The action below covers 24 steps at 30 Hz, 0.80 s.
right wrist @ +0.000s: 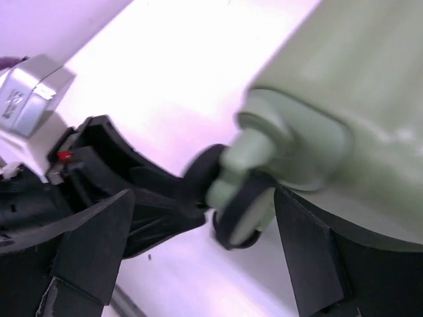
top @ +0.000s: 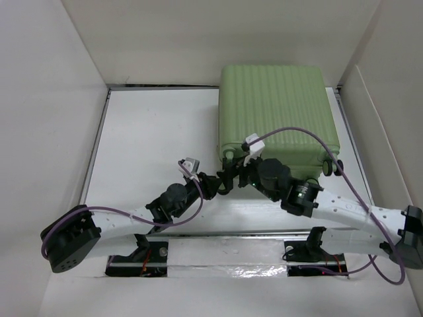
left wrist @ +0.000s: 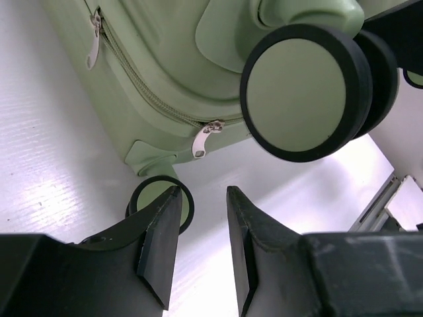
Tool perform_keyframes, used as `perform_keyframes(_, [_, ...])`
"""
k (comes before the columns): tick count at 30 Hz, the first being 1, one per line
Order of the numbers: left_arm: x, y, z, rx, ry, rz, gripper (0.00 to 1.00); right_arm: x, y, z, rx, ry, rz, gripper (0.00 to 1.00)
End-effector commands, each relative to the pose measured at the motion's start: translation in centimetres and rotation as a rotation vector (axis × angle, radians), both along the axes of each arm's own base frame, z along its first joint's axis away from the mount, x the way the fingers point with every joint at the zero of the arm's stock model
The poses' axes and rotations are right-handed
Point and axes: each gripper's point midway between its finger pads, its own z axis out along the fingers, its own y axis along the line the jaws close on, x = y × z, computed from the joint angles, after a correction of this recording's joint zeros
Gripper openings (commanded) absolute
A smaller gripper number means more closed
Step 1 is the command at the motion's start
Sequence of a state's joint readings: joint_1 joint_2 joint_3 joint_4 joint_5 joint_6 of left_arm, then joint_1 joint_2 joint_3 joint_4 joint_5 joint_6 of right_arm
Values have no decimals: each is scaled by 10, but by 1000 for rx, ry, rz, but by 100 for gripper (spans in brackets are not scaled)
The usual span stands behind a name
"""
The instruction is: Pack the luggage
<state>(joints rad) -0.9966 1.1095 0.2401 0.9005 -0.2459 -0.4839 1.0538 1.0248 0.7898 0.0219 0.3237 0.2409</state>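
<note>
The luggage, a pale green ribbed hard-shell suitcase, lies shut and flat at the back right of the table, its black wheels toward me. My left gripper sits at its near left corner. In the left wrist view this gripper is open by a narrow gap with nothing in it, pointing at the zipped seam, where a silver zipper pull hangs between two wheels. My right gripper stands wide open around a blurred corner wheel, not touching it.
White walls close in the white table on three sides. A metal rail runs along the near edge between the arm bases. The two grippers sit very close together at the suitcase's near edge. A second zipper pull lies further along the seam.
</note>
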Motion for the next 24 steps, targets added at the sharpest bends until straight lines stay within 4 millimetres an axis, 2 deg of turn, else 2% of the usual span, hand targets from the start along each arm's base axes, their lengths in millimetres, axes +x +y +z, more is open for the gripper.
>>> perform_keyframes(1, [9, -3, 32, -98, -46, 34, 29, 3, 5, 2, -86, 2, -99, 92])
perform_keyframes(7, [6, -8, 27, -126, -24, 16, 26, 17, 1, -20, -204, 47, -296, 81])
perform_keyframes(9, [6, -8, 28, -136, -27, 16, 25, 22, -6, -25, -239, 41, -345, 80])
perform_keyframes(12, [6, -8, 29, -147, -27, 16, 24, 25, -8, -25, -242, 32, -396, 75])
perform_keyframes(13, [6, -8, 30, -146, -28, 16, 24, 26, -10, -24, -237, 27, -409, 70])
perform_keyframes(15, [6, -9, 28, -146, -28, 13, 24, 27, -13, -17, -224, 8, -446, 70])
perform_keyframes(18, [5, -9, 26, -142, -25, 7, 24, 26, -12, -13, -202, 9, -432, 84])
perform_keyframes(19, [5, -9, 25, -142, -23, 7, 24, 25, -7, -10, -173, 6, -410, 96])
perform_keyframes(21, [4, -8, 24, -142, -23, 7, 24, 20, 1, -7, -137, 22, -356, 100])
perform_keyframes(24, [3, -8, 24, -142, -21, 3, 23, 18, 10, -2, -83, 2, -304, 99])
